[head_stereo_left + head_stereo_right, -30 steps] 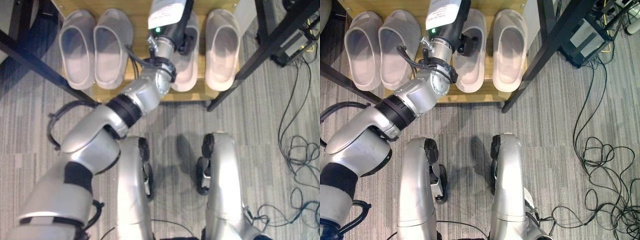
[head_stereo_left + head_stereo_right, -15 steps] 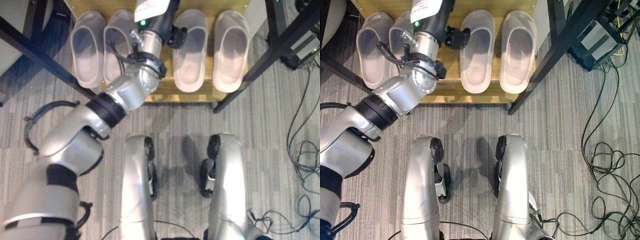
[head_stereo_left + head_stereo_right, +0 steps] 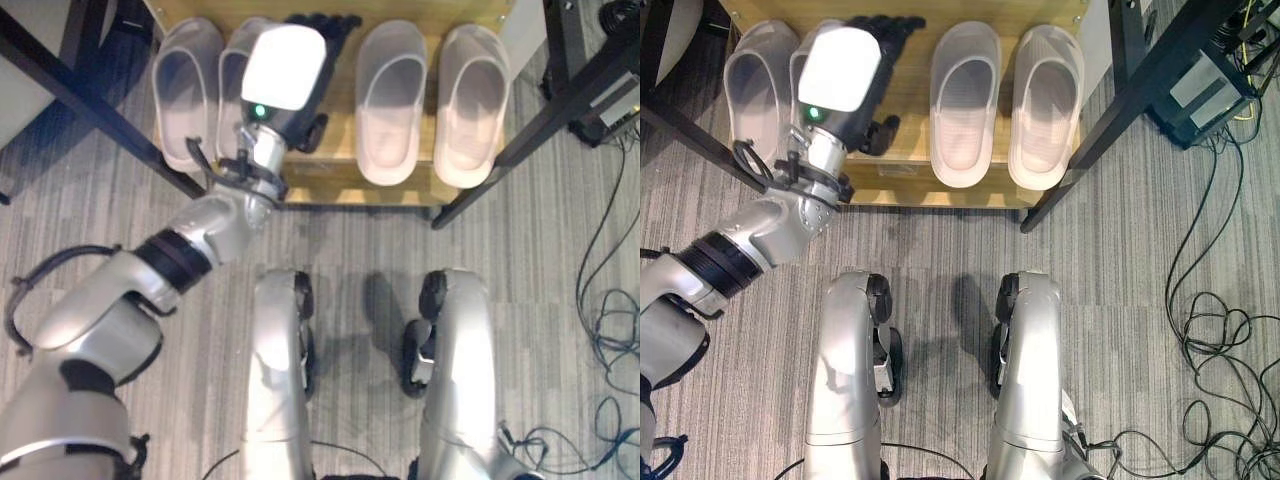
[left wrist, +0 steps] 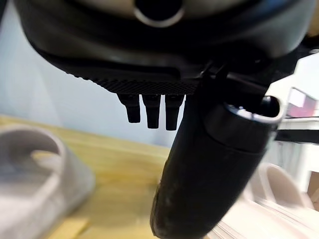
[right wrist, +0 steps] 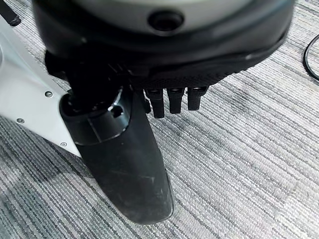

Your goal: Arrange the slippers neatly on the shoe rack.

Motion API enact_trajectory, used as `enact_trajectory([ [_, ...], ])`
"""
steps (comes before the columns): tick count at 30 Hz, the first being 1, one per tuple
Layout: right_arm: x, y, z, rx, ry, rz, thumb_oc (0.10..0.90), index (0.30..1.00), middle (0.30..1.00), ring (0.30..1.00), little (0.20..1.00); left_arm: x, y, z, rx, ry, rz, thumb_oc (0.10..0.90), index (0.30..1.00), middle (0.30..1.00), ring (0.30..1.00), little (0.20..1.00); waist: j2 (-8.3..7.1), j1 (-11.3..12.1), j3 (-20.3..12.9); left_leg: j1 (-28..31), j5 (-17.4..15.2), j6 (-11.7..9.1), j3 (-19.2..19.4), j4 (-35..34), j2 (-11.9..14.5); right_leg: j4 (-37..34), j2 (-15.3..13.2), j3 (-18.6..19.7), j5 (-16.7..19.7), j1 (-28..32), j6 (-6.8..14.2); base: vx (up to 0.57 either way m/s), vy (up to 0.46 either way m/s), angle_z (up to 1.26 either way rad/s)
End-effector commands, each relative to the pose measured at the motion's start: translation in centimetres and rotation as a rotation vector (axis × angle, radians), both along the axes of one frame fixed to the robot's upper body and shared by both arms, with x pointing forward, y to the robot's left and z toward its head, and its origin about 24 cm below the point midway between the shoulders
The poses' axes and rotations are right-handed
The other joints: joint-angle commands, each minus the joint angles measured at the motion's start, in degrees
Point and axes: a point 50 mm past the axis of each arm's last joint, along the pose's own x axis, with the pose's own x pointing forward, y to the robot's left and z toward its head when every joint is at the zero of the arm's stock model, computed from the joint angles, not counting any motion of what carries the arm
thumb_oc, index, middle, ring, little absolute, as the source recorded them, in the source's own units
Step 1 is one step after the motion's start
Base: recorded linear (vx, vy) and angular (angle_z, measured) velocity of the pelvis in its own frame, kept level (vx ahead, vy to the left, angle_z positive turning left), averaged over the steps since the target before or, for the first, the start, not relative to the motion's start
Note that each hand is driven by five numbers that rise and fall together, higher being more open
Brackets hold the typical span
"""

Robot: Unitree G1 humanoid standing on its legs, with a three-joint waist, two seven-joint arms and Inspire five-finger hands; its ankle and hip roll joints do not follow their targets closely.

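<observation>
- Left hand point(image 3: 300, 60) has slid off the third slipper and now hangs above the gap between the two pairs. Fingers are straight and loose, holding nothing; the left wrist view shows the same thing, fingers out over bare wood.
- That third slipper point(image 3: 390, 100) seems to have ended up a bit closer to the fourth slipper point(image 3: 473, 105), so the right-hand pair looks tidier now. The whole picture also shifted, so some of that is just the head moving.
- All four slippers are on the shoe rack point(image 3: 340, 175), toes toward the back edge, heels near the front edge. First slipper point(image 3: 186, 95) sits at the left end. The second slipper point(image 3: 237, 75) is mostly hidden under the hand, so I can't tell how straight it is.
- Right hand point(image 5: 149, 124) is down over the carpet point(image 5: 249, 164), fingers relaxed, nothing in it.
- My read: we're at the final tidy-up, pretty much done.
- If the second slipper needs a nudge, I'd go with flat fingers against its side and push slowly, keeping the heel lined up with the first one.
- Lift the hand clear before moving sideways, or the thumb could catch a strap and drag things crooked.
- Watch the dark frame legs point(image 3: 90, 105) flanking the rack on the way out.
</observation>
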Motion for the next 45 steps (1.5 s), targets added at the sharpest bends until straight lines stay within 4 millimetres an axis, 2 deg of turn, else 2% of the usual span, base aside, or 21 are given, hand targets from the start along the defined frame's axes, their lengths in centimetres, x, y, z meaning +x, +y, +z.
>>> enact_trajectory([
  [1, -0.6, 3.0, -0.3, 0.077, -0.037, 0.009, 0.8, 0.9, 0.9, 0.9, 0.9, -2.3, -1.8, 6.9, -0.041, -0.262, -0.108, 0.8, 0.9, 0.9, 0.9, 0.9, 1.16, 1.1, -1.9, 1.0, -3.4, 2.0, -4.9, -0.6, -2.0, -2.3, -1.7, 1.0, 0.0, 1.0, -4.8, 0.0, 0.0, 0.0],
  [11, -0.7, 2.7, -0.3, 0.062, -0.026, 0.041, 0.8, 0.9, 0.9, 0.9, 0.9, -3.0, -5.7, 6.2, -0.047, -0.235, -0.23, 0.8, 0.9, 0.9, 0.9, 0.9, 0.37, -0.2, -1.9, 1.0, -3.3, 1.8, -4.9, -0.6, -2.2, -2.6, -1.8, 0.9, -0.2, 1.0, -5.1, 0.0, 0.0, 0.0],
  [20, -0.9, 2.6, -0.4, 0.05, -0.018, 0.06, 0.8, 0.9, 0.9, 0.9, 0.9, -2.1, -5.5, 6.6, -0.049, -0.238, -0.196, 0.8, 0.9, 0.9, 0.9, 0.9, -0.13, -1.1, -1.9, 1.0, -2.9, 1.5, -5.1, -0.6, -2.1, -2.8, -1.7, 1.1, -0.1, 1.0, -5.1, 0.0, 0.0, 0.0],
  [22, -1.0, 2.6, -0.5, 0.042, -0.015, 0.065, 0.8, 0.9, 0.9, 0.9, 0.9, -2.0, -5.0, 6.7, -0.032, -0.255, -0.175, 0.8, 0.9, 0.9, 0.9, 0.9, 0.0, -1.2, -1.9, 1.0, -2.9, 1.5, -5.2, -0.6, -2.1, -2.8, -1.7, 1.1, -0.2, 1.0, -5.1, 0.0, 0.0, 0.0],
  [26, -1.1, 2.0, -0.4, 0.019, -0.041, 0.029, 0.8, 0.9, 0.9, 0.9, 0.9, -2.2, -0.7, 6.8, 0.015, -0.327, -0.066, 0.8, 0.9, 0.9, 0.9, 0.9, 0.33, -0.9, -1.9, 1.0, -2.5, 1.1, -5.1, -1.0, -2.0, -3.1, -1.6, 1.1, 0.3, 1.0, -5.2, 0.0, 0.0, 0.0],
  [27, -1.1, 1.9, -0.4, 0.015, -0.041, 0.032, 0.8, 0.9, 0.9, 0.9, 0.9, -2.2, -0.5, 6.8, 0.014, -0.326, -0.063, 0.8, 0.9, 0.9, 0.9, 0.9, 0.36, -1.2, -1.9, 1.0, -2.5, 1.1, -5.0, -1.1, -2.0, -3.1, -1.6, 1.1, 0.4, 1.0, -5.2, 0.0, 0.0, 0.0],
  [29, 1.9, 2.1, 1.9, -0.043, -0.197, 0.094, 0.8, 0.9, 0.9, 0.9, 0.9, -2.6, 1.9, 6.3, -0.054, -0.355, -0.012, 0.8, 0.9, 0.9, 0.9, 0.9, 0.54, 0.0, -1.9, 1.0, -2.2, 1.1, -5.6, -1.0, -2.1, -3.2, -1.6, 0.4, 0.4, 1.0, -5.4, 0.02, -0.047, 0.01],
  [30, 1.8, 2.0, 2.0, -0.053, -0.195, 0.102, 0.8, 0.9, 0.9, 0.9, 0.9, -2.7, 2.3, 6.2, -0.061, -0.355, -0.005, 0.8, 0.9, 0.9, 0.9, 0.9, 0.78, -0.4, -1.9, 1.0, -2.2, 1.1, -5.7, -1.0, -2.0, -3.1, -1.5, 0.4, 0.4, 1.0, -5.4, 0.04, -0.09, 0.01],
  [31, 4.5, 0.4, 4.8, -0.068, -0.37, 0.008, 0.8, 0.9, 0.9, 0.9, 0.9, -3.9, 4.5, 4.4, -0.11, -0.36, 0.013, 0.8, 0.9, 0.9, 0.9, 0.9, 0.7, 1.0, -1.9, 1.0, -1.4, 0.7, -6.2, -1.1, -2.4, -3.7, -1.6, -1.0, 1.1, 1.0, -5.7, 0.02, -0.092, 0.0],
  [32, 5.1, 0.0, 5.5, -0.073, -0.413, -0.019, 0.8, 0.9, 0.9, 0.9, 0.9, -4.8, 5.3, 3.8, -0.118, -0.363, 0.004, 0.8, 0.9, 0.9, 0.9, 0.9, 0.81, 1.3, -1.9, 1.0, -1.0, 0.5, -6.3, -1.3, -2.4, -3.9, -1.3, -1.2, 1.4, 1.0, -5.9, 0.02, -0.136, -0.05],
  [33, 5.8, -0.5, 6.5, -0.096, -0.459, -0.044, 0.8, 0.9, 0.9, 0.9, 0.9, -6.6, 6.4, 2.5, -0.142, -0.349, -0.035, 0.8, 0.9, 0.9, 0.9, 0.9, 0.64, 2.1, -1.9, 1.0, -0.4, 0.2, -6.8, -1.8, -3.1, -3.9, -0.8, -1.2, 1.6, 1.0, -6.0, 0.0, -0.071, 0.01],
  [36, 6.5, -1.0, 7.1, -0.114, -0.496, -0.091, 0.8, 0.9, 0.9, 0.9, 0.9, -9.6, 7.5, 0.3, -0.191, -0.341, -0.104, 0.8, 0.9, 0.9, 0.9, 0.9, 0.71, 3.3, -1.9, 1.0, 0.6, 0.2, -7.2, -4.2, -3.7, -5.4, -0.6, -1.5, 1.7, 1.0, -6.3, 0.0, -0.048, 0.19],
  [39, 7.4, -1.8, 7.9, -0.129, -0.53, -0.14, 0.8, 0.9, 0.9, 0.9, 0.9, -11.6, 6.8, -0.9, -0.222, -0.322, -0.216, 0.8, 0.9, 0.9, 0.9, 0.9, 0.13, 4.0, -1.9, 1.0, 1.8, 0.3, -6.7, -8.6, -3.5, -8.7, -1.3, -1.9, 2.8, 1.0, -6.0, -0.02, -0.017, 0.1],
  [40, 7.5, -1.8, 7.9, -0.128, -0.531, -0.139, 0.8, 0.9, 0.9, 0.9, 0.9, -11.7, 6.8, -0.9, -0.221, -0.323, -0.216, 0.8, 0.9, 0.9, 0.9, 0.9, 0.09, 3.9, -1.9, 1.0, 2.0, 0.4, -6.7, -8.8, -3.5, -8.9, -1.3, -1.9, 2.9, 1.0, -6.1, -0.08, 0.001, 0.1],
  [41, 8.0, -2.2, 8.3, -0.131, -0.556, -0.187, 0.8, 0.9, 0.9, 0.9, 0.9, -13.2, 6.1, -1.3, -0.237, -0.347, -0.302, 0.8, 0.9, 0.9, 0.9, 0.9, -0.09, 4.6, -1.9, 1.0, 3.8, 0.5, -6.6, -12.4, -3.2, -11.9, -1.9, -2.2, 3.8, 1.0, -5.9, -0.12, -0.016, 0.12],
  [43, 8.2, -2.2, 8.1, -0.122, -0.55, -0.221, 0.8, 0.9, 0.9, 0.9, 0.9, -13.6, 5.5, -2.0, -0.251, -0.335, -0.352, 0.8, 0.9, 0.9, 0.9, 0.9, -0.77, 5.0, -1.9, 2.3, 6.6, 0.8, -6.3, -16.7, -2.4, -16.3, -2.9, -3.3, 5.8, 2.4, -5.7, -0.15, -0.033, 0.13],
  [45, 7.6, -2.4, 7.3, -0.116, -0.515, -0.259, 0.8, 0.9, 0.9, 0.9, 0.9, -13.9, 5.3, -3.1, -0.259, -0.321, -0.372, 0.8, 0.9, 0.9, 0.9, 0.9, -1.07, 5.6, -3.9, 5.9, 8.8, 0.9, -6.1, -22.4, -1.1, -22.5, -3.9, -4.5, 7.5, 6.3, -5.4, -0.11, -0.03, 0.11],
])
